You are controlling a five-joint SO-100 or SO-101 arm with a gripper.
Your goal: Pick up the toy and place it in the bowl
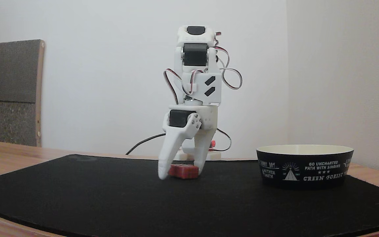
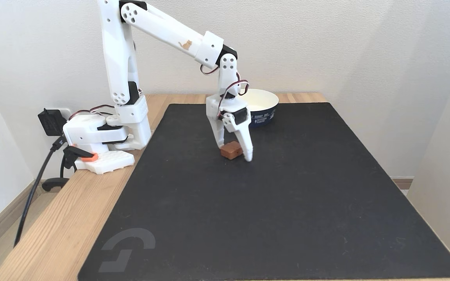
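Observation:
The toy [image 1: 183, 171], a small red block, lies on the black mat [image 1: 110, 197] near its middle. My white gripper [image 1: 180, 174] points straight down over it, with one finger against each end of the block, so the jaws are closed on the toy while it rests on the mat. In the other fixed view the toy [image 2: 231, 150] looks brownish between the two fingers of the gripper [image 2: 234, 152]. The bowl [image 1: 304, 166], black outside with white lettering and cream inside, stands to the right in one fixed view, and the bowl [image 2: 266, 105] stands just behind the gripper in the other.
The arm's base [image 2: 104, 136] with its cables sits on the wooden table [image 2: 72, 203] left of the mat [image 2: 287, 203]. A wall runs close behind and along the right side. A grey padded panel [image 1: 10, 92] leans at the back left.

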